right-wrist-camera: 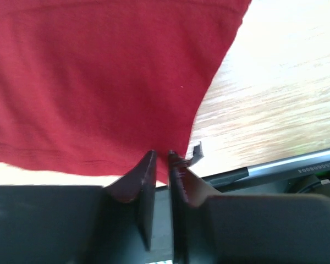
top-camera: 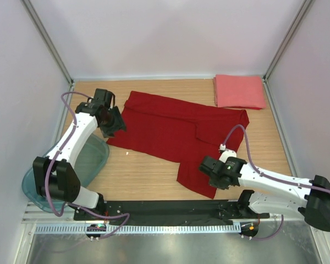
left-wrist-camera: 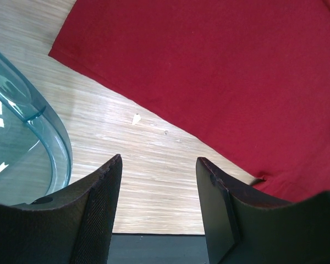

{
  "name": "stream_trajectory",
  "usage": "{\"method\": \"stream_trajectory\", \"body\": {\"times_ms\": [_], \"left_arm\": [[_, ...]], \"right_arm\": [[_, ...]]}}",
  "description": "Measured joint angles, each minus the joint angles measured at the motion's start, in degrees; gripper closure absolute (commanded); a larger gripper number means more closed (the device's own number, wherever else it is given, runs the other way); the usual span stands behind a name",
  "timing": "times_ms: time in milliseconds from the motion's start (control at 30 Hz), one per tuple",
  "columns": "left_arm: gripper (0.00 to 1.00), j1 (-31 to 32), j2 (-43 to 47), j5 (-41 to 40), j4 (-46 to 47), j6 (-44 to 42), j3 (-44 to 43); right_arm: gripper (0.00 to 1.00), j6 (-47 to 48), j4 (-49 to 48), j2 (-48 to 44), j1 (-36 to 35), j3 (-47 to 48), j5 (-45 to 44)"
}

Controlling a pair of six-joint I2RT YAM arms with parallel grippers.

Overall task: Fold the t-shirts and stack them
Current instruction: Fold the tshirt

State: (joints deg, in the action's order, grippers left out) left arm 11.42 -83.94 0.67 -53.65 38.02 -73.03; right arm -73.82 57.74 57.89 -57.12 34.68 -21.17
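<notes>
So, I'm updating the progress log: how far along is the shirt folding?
Done: the salmon-pink cloth t-shirt sits folded into a rectangle at the far right corner. In hand: the dark red cloth t-shirt lies mostly spread out, and the right gripper has its jaws slightly open at the near edge; the left gripper hangs open beside it. Left: finish folding the red one and stack the two.
</notes>
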Motion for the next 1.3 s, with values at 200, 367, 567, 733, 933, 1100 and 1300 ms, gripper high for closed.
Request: {"method": "stream_trajectory", "body": {"times_ms": [200,367,567,733,933,1100,1300], "left_arm": [[0.42,-0.66,-0.42,0.68,0.07,-1.31,0.00],[0.43,-1.51,-1.09,1.51,0.22,-2.36,0.00],[0.43,-1.92,-2.38,2.67,0.24,-3.02,0.00],[0.43,-2.82,-2.91,3.28,0.26,-4.00,0.00],[0.43,-3.67,-3.34,3.28,0.24,-4.28,0.00],[0.43,-4.31,-3.85,2.36,0.22,-4.31,0.00],[0.43,-4.39,-10.12,-1.36,-0.31,-3.74,-2.03]], "right_arm": [[0.66,-0.98,-0.09,1.81,1.14,-0.13,2.23],[0.62,-2.40,-2.51,0.90,3.52,-2.75,4.72],[0.58,-3.02,-5.25,4.35,3.78,-5.22,6.95],[0.64,-2.78,-6.95,5.95,3.89,-4.87,7.45],[0.99,-3.32,-9.60,5.73,3.96,-4.90,8.02],[0.99,-3.56,-8.28,3.08,3.96,-5.31,6.84],[0.99,-2.97,-6.05,2.71,3.96,-4.13,5.64]]}}
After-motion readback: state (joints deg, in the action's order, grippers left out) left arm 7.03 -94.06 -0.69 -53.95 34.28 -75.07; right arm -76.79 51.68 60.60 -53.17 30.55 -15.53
